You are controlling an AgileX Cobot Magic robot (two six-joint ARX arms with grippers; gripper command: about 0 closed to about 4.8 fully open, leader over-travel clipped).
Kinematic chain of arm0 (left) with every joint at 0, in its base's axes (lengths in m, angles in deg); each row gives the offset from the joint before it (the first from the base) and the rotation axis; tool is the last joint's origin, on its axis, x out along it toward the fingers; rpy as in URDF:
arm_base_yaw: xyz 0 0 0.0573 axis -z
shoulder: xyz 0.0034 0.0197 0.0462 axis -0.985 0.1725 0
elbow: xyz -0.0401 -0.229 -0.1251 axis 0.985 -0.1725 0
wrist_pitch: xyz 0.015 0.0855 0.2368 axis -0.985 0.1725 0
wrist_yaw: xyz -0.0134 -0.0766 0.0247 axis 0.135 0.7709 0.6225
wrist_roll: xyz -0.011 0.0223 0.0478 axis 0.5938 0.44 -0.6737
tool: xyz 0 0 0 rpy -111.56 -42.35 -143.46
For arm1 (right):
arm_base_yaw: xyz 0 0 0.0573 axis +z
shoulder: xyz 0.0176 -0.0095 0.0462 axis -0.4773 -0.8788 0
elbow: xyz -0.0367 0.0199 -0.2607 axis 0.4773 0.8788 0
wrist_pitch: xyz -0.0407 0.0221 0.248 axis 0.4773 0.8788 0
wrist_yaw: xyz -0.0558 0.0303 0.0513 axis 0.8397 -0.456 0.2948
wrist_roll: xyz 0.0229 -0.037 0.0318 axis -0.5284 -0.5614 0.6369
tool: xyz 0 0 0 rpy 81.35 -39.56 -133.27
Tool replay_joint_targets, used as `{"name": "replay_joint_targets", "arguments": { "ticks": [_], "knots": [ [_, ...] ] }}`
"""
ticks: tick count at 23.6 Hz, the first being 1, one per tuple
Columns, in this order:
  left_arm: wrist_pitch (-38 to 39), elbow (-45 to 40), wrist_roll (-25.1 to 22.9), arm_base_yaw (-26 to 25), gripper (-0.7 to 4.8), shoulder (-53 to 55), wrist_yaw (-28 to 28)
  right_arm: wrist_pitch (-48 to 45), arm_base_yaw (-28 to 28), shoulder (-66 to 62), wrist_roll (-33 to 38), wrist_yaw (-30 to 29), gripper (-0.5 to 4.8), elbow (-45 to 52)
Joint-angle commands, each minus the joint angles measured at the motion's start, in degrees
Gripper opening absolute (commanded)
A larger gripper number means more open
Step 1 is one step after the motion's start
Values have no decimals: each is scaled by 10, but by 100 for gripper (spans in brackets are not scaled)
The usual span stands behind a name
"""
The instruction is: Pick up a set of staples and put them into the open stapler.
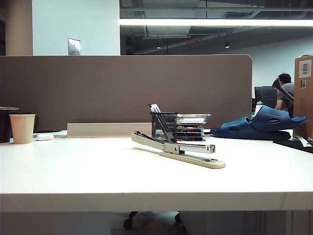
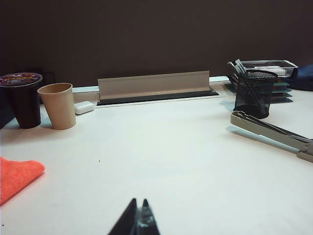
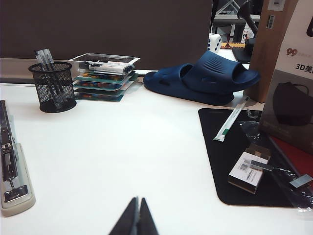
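Staples come first: the set of staples [image 3: 259, 165] looks to be the thin grey bar lying on top of a small cardboard box [image 3: 248, 172], which sits on a black mat [image 3: 225, 161]. A second silvery piece further out on the mat is too small to identify.

From the right gripper [image 3: 137, 219], the bar lies ahead of the tips and off to the side away from the stapler [image 3: 11, 169], well apart from the fingers. Its long axis seems to run across the gripper's line of reach rather than along it, so I judge the wrist may need to turn before the fingers can close on its narrow sides. The right gripper's fingers are pressed together, holding nothing.

The stapler lies between the two arms, its top arm swung back and the metal channel exposed. A black mesh pen cup [image 3: 52, 86] stands just behind it.

The left gripper [image 2: 139, 221] is also pressed together and empty, hanging over bare table. Its camera shows no staples, so the right arm is the nearer one.
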Motion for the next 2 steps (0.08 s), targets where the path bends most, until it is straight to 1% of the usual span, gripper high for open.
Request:
{"name": "replay_joint_targets", "arguments": {
  "ticks": [1,2],
  "knots": [
    [-7,0,1,-1,-6,0,0,-8,0,3,-1,1,-5,3],
    [-7,0,1,-1,-6,0,0,-8,0,3,-1,1,-5,3]
  ]
}}
